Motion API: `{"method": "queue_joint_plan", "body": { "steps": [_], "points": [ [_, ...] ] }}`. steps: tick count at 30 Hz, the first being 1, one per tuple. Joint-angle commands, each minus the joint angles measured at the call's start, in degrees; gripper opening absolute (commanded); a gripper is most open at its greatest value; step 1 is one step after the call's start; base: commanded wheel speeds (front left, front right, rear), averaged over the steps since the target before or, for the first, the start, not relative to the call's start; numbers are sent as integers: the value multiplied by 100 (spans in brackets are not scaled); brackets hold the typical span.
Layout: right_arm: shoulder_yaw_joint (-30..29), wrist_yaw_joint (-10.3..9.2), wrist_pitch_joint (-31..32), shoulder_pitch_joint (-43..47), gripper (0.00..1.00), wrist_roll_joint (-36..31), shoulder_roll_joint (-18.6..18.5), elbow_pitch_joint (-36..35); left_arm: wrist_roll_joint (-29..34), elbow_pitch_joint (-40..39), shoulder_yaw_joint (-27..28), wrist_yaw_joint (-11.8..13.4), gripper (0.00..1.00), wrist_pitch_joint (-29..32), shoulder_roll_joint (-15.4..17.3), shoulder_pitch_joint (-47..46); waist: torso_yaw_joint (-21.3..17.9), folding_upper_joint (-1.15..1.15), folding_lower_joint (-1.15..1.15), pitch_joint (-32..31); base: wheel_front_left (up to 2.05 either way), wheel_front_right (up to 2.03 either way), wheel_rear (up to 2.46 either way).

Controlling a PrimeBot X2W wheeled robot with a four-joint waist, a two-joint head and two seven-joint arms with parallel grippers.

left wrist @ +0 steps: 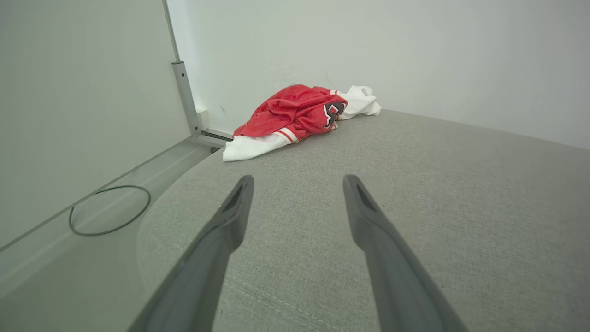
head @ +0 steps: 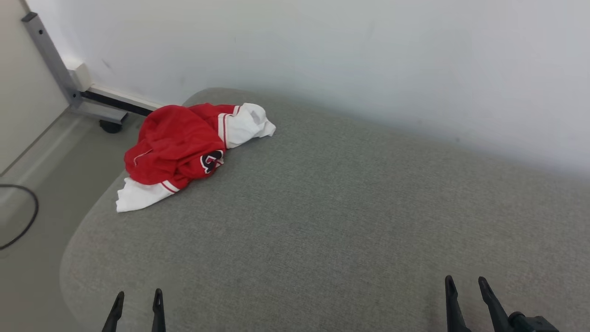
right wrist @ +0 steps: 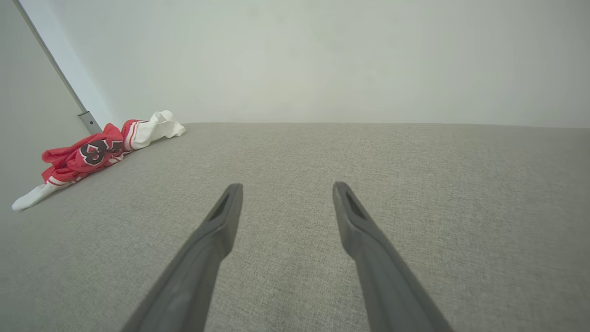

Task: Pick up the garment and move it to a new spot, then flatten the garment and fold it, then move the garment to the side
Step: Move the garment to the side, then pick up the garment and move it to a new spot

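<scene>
The garment (head: pixel 179 143) is a red jersey with white sleeves and a dark number patch, crumpled in a heap at the far left corner of the grey upholstered surface (head: pixel 332 212). It also shows ahead in the left wrist view as the garment (left wrist: pixel 295 113) and far left in the right wrist view as the garment (right wrist: pixel 92 152). My left gripper (head: pixel 138 297) rests open at the near left edge, well short of the heap. At the near right my right gripper (head: pixel 465 282) is open too. Nothing lies between either pair of fingers.
A white wall (head: pixel 368 60) runs behind the surface. Left of it is floor with a dark cable loop (head: pixel 23 216) and a grey metal frame leg with a castor (head: pixel 69 83). The surface's rounded left edge falls off close to the garment.
</scene>
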Motion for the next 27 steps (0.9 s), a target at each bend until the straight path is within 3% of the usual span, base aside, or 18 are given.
{"method": "queue_joint_plan", "body": {
  "steps": [1, 13, 27],
  "points": [
    [5, -11, 0, 4, 100, 24, 8, 11, 42, 5, 11, 6, 100, -19, 2, 2, 263, 0, 0, 12, 0, 0, 0],
    [275, -11, 0, -317, 100, -113, 7, 124, -174, -137, 356, 55, 100, -19, -8, 130, 484, 0, 0, 155, 0, 0, 0],
    [192, -11, 0, -186, 100, -91, 8, 82, -493, 84, 467, 79, 100, -19, -10, -342, 359, 0, 0, 143, 0, 0, 0]
  ]
}}
